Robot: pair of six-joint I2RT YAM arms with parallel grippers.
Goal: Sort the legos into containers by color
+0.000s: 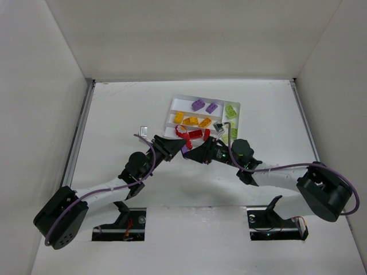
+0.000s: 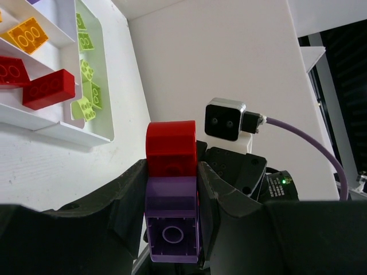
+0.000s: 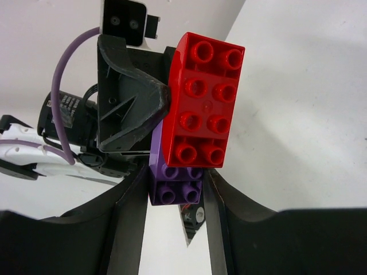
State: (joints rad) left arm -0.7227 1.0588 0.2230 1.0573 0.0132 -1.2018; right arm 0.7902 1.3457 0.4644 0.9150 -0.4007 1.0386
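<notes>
A red lego [image 3: 203,97] is stacked on a purple lego [image 3: 175,184], and both grippers hold this stack in the air just in front of the white tray [image 1: 175,103]. My left gripper [image 2: 172,172] is shut on the stack, its fingers [image 2: 123,200] pressing the purple lego [image 2: 172,212] and the foot of the red one [image 2: 171,146]. My right gripper [image 3: 175,192] comes from the opposite side, with its fingers against both sides of the purple lego's free end. From above, the two grippers meet tip to tip at the stack [image 1: 187,146].
The tray's slots hold purple legos [image 1: 198,105], yellow ones [image 1: 192,121], red ones [image 1: 195,134] and lime green ones [image 1: 231,111]. White walls close the table at the back and sides. A metal rail [image 1: 80,132] runs along the left edge.
</notes>
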